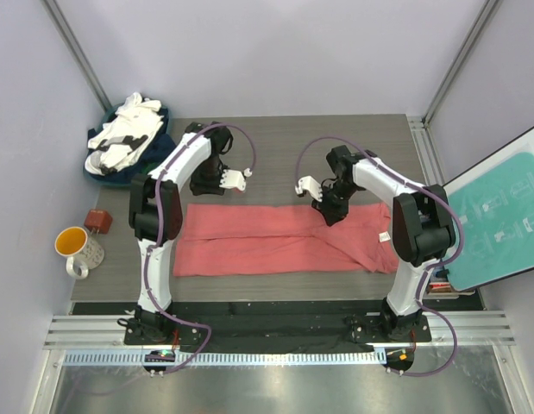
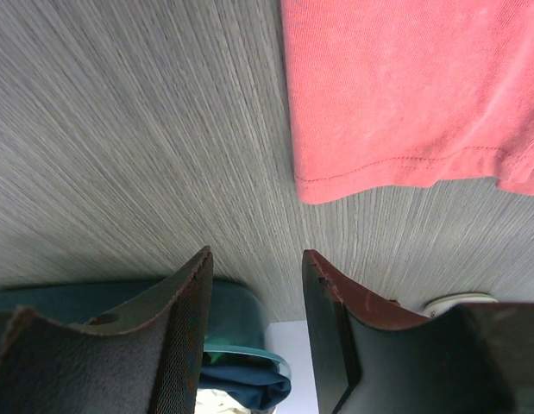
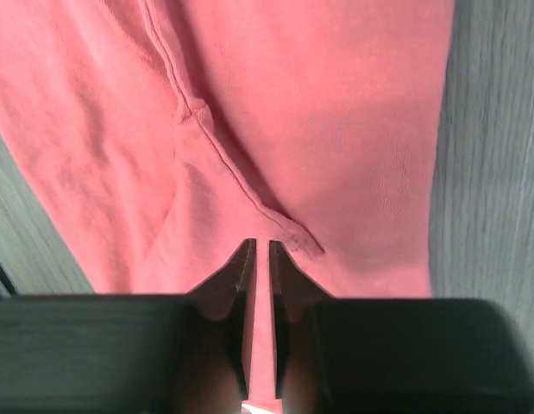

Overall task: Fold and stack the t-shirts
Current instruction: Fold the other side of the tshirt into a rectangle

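One red tee lies flat as a long band across the near half of the surface, in front of both arms. A small white tag shows near its right end.

The right end effector points down onto the tee's far edge, right of centre. Its fingers are slightly apart above the red cloth beside a stitched seam.

The left end effector hovers over bare surface just beyond the tee's far-left corner. Its fingers stand apart, with nothing between them.

White and navy tees are heaped in a basket at the far-left corner, well apart from the red tee. A mug stands on the surface's left edge.
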### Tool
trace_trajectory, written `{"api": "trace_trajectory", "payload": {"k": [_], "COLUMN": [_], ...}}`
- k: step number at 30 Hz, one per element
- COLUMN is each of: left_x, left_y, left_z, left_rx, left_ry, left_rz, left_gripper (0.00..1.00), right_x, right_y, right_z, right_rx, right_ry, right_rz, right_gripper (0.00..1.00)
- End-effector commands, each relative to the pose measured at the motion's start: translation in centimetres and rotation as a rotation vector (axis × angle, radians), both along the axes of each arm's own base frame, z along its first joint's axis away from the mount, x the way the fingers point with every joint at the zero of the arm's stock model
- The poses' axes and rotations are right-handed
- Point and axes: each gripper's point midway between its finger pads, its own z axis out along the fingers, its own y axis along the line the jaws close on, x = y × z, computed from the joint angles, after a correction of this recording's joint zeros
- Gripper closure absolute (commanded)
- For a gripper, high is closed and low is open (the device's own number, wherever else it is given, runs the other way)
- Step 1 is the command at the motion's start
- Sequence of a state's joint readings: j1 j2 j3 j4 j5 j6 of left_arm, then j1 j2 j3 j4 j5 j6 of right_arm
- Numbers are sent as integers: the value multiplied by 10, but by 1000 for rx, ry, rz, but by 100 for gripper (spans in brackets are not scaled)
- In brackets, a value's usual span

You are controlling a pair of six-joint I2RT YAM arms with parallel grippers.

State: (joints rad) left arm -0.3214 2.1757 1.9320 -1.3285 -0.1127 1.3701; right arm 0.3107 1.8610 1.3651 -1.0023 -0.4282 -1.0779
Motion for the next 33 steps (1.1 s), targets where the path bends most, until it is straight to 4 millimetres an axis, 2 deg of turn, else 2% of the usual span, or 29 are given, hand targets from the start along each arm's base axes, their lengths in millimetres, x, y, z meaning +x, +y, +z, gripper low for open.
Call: {"api": "trace_trajectory", "payload": {"k": [1,3,6,9,15,23,25,28,29,30,33], "left_x": [-68,-69,-70,-69,-64,-61,-61,-61,-61,-61,-59], "left_y": [23,23,22,23,21,22,21,20,19,20,19], "left_z": [22,23,23,25,27,27,26,26,25,25,25], "left_rx": [106,106,104,107,107,115,117,116,115,117,119], "left_ry": [286,284,286,279,261,257,260,260,263,262,257], "left_rz": [-30,-27,-26,-27,-34,-37,-35,-36,-38,-38,-45], "left_gripper": [53,53,53,53,53,54,54,53,53,54,53], "right_x": [12,15,18,18,24,16,15,16,15,16,14], "right_y": [-1,-6,-7,-10,-11,-14,-14,-12,-12,-12,-14], "right_z": [11,8,8,0,-15,-25,-27,-27,-26,-25,-21], "right_rx": [-18,-39,-34,-42,-40,-48,-49,-42,-42,-43,-50], "right_ry": [-81,-106,-117,-96,-59,-25,-17,-13,-12,-14,-10], "right_rz": [-29,-43,-61,-66,-79,-53,-56,-58,-59,-58,-54], "right_gripper": [78,71,68,64,64,64,66,80,90,95,99]}}
